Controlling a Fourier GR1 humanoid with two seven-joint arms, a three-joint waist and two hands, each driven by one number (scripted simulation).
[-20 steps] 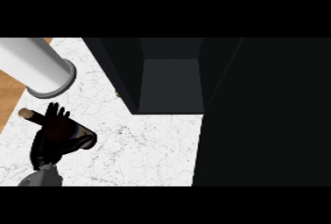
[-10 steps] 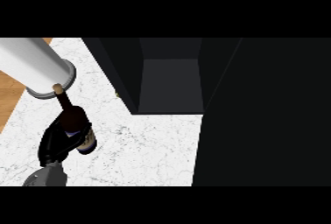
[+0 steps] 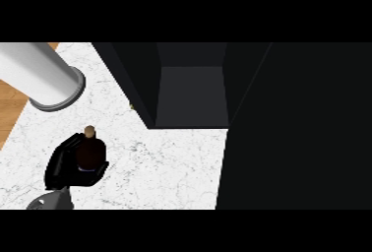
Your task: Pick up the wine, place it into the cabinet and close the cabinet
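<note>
Gripping the wine [image 3: 88, 151] in my left hand [image 3: 61, 166], I am curling my fingers [image 3: 67, 147] around its dark body, cork protruding beyond them. It is sitting over the counter [image 3: 167, 162], well apart from the open cabinet [image 3: 193, 93].

I am finding no text, brand or number to read anywhere; the dark cork-topped wine bottle [image 3: 89, 151] is showing nothing legible.

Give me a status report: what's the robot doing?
Left hand shut on the wine bottle. Right hand not in view. Cabinet open, nothing between it and the bottle.
</note>
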